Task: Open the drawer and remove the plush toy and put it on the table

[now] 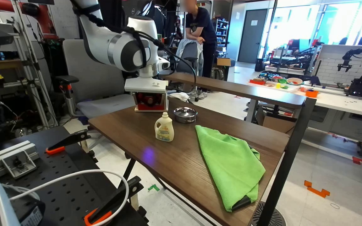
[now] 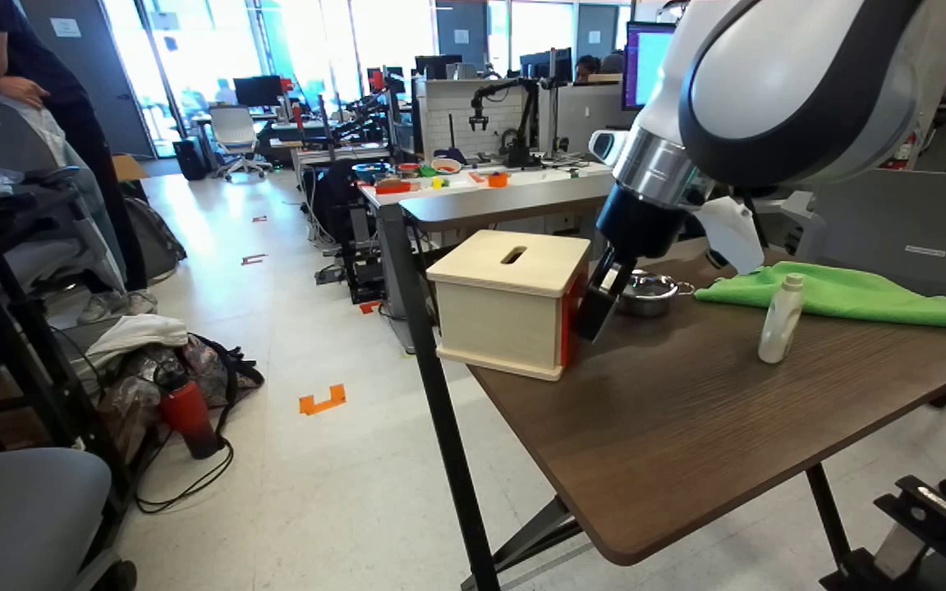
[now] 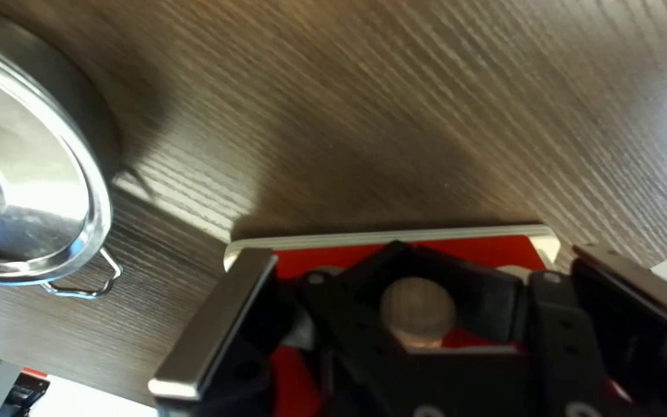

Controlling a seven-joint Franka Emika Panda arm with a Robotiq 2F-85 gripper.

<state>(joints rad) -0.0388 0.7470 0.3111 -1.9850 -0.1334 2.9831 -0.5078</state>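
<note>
Dark wood-grain bench [image 2: 711,427], crowded workroom behind. At its edge: pale wooden box [image 2: 498,320] with red drawer [image 3: 495,250], apparently closed. Before drawer front: gripper [image 2: 592,322] with jaws close-set, flanking wooden knob [image 3: 418,313] (clenched on it or merely beside it, impossible to say). Advised: firm hold, then slow level pull straight outward, without dragging box or nudging pan [image 3: 32,202]. Out of sight: plush toy, presumably inside.
</note>
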